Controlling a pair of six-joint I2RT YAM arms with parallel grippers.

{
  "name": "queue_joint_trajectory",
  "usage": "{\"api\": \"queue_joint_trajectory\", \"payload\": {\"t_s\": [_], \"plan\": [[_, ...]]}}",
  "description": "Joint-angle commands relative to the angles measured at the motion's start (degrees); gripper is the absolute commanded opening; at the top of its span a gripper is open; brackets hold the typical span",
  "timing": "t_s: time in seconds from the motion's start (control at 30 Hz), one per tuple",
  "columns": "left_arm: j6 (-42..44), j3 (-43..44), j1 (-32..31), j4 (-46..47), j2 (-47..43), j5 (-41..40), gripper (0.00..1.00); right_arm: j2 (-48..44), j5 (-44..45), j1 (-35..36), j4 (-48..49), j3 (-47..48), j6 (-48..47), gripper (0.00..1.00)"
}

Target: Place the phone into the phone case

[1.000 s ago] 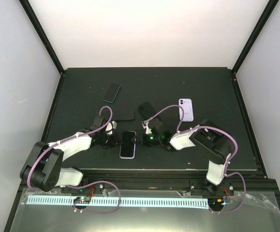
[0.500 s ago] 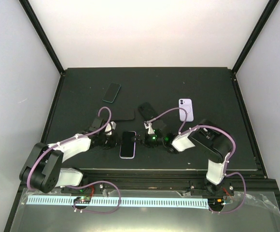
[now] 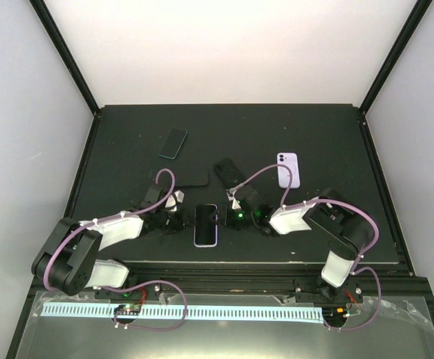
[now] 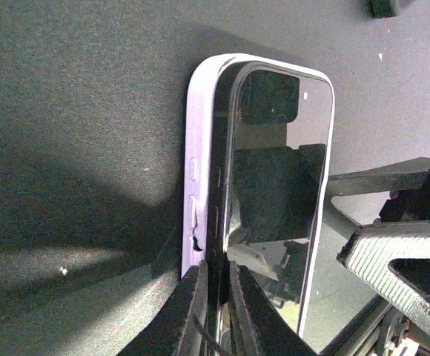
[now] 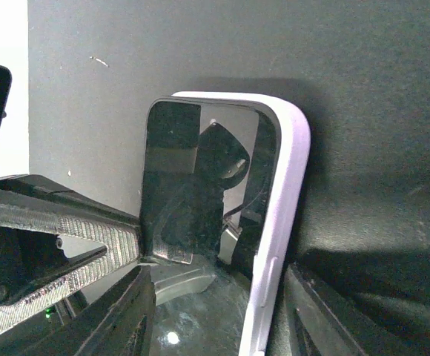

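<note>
Between both claws: glossy black-screened phone lying partly in lavender phone case, its side edge raised above case wall. Matte black tabletop, white walls behind. Left arm and right arm low, reaching inward. Left claw narrow, pinching phone's side edge. Right claw wide, straddling opposite case wall.

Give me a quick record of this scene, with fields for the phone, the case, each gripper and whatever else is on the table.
phone: screen up, in the lilac phone case, between both grippers
left gripper: shut on the phone's side edge
right gripper: open, straddling the phone case's side wall
seating: cannot tell if fully pressed in
table: also holds purple phone, teal item, left black piece, right black piece
</note>
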Motion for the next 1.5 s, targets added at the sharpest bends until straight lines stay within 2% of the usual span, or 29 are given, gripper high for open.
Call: {"api": "queue_joint_trajectory", "payload": {"t_s": [0.0,0.4,0.83,0.9,1.0,1.1,1.13,1.23,1.47], "plan": [[-1.6,-1.8,-1.5,-2.0,1.7,3.2,0.1,-0.1,1.7,0.5,-4.7,1.1,-1.5,0.51],[-0.7,-2.8,-1.5,-3.3,1.7,0.2,0.09,1.6,-9.4,0.3,15.4,1.5,5.4,0.49],[-0.2,-2.5,-1.3,-5.7,-0.9,-1.3,0.12,4.4,-12.3,0.0,30.6,-3.0,12.7,0.42],[-0.3,-2.6,-1.3,-5.4,-1.0,-1.1,0.12,4.6,-11.7,0.0,29.9,-3.2,12.5,0.41],[-0.5,-2.6,-1.4,-5.4,-1.5,-0.5,0.12,4.1,-9.6,-0.1,23.4,-2.5,9.3,0.38],[-0.9,-3.0,-1.4,-4.6,-2.2,0.6,0.12,3.5,-8.0,-0.3,19.1,-2.4,7.2,0.31],[-1.4,-3.2,-1.4,-4.3,-2.4,1.4,0.13,3.4,-7.9,-0.4,19.0,-2.4,6.8,0.25],[-1.9,-3.1,-1.3,-4.0,-4.9,2.0,0.17,3.4,-8.7,-0.8,20.0,-2.6,6.3,0.17],[-2.3,-2.5,1.7,-5.1,-11.7,5.9,0.3,-0.4,-11.8,-2.7,22.3,-4.4,4.7,0.12]]}}
